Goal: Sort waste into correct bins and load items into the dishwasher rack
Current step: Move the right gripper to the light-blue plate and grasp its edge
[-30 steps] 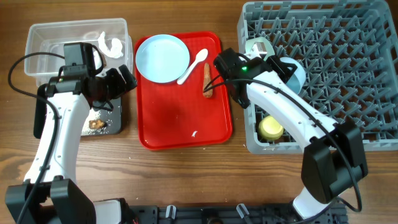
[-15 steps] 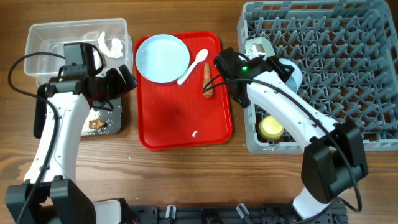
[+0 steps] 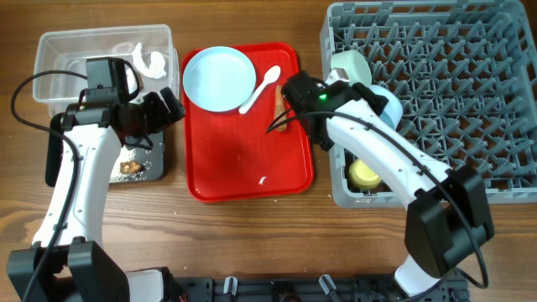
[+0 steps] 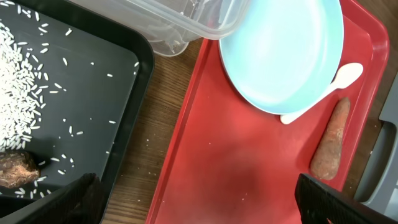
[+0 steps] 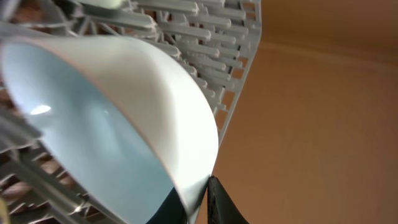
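Observation:
My right gripper (image 5: 204, 186) is opening on the rim of a pale blue bowl (image 5: 93, 137), which stands tilted on the pegs of the grey dishwasher rack (image 3: 470, 92) at its left side. From overhead this bowl (image 3: 388, 102) sits beside a second bowl (image 3: 351, 65), and a yellow cup (image 3: 365, 174) rests lower in the rack. My left gripper (image 4: 205, 208) hangs open between the black tray (image 4: 93, 93) and the red tray, holding nothing. The plate (image 3: 220, 78), white spoon (image 3: 262, 88) and carrot-like stick (image 3: 279, 111) lie on the red tray.
The red serving tray (image 3: 252, 168) lies in the middle of the wooden table. The clear tub (image 3: 59, 50) at the back left holds crumpled white paper (image 3: 151, 60). The black tray holds loose rice (image 4: 25, 93) and a brown lump (image 4: 15, 171).
My right wrist has swung a little left and toward the table front, uncovering the second bowl behind it. The left arm has not moved.

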Controlling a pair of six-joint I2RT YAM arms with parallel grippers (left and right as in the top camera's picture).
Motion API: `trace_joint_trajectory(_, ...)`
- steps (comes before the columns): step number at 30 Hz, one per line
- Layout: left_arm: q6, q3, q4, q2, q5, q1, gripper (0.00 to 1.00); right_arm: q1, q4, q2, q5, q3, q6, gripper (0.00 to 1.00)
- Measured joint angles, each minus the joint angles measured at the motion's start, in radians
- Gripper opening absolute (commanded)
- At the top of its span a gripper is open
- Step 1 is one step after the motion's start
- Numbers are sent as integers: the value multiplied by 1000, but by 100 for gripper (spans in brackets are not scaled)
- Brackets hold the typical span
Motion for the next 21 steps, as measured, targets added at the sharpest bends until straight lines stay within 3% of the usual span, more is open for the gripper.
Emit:
trace_joint_trajectory(4, 0, 0, 0, 0, 0, 0, 100, 39, -2, 0, -40, 0, -3, 27)
trace_joint_trajectory(6, 0, 0, 0, 0, 0, 0, 100, 59, -2, 0, -72, 0, -7, 53)
trace_joint_trajectory(8, 0, 0, 0, 0, 0, 0, 100, 73, 0, 0, -108, 0, -6, 100)
trace_joint_trajectory(21, 0, 0, 0, 0, 0, 0, 100, 105, 26, 0, -161, 3, 19, 100)
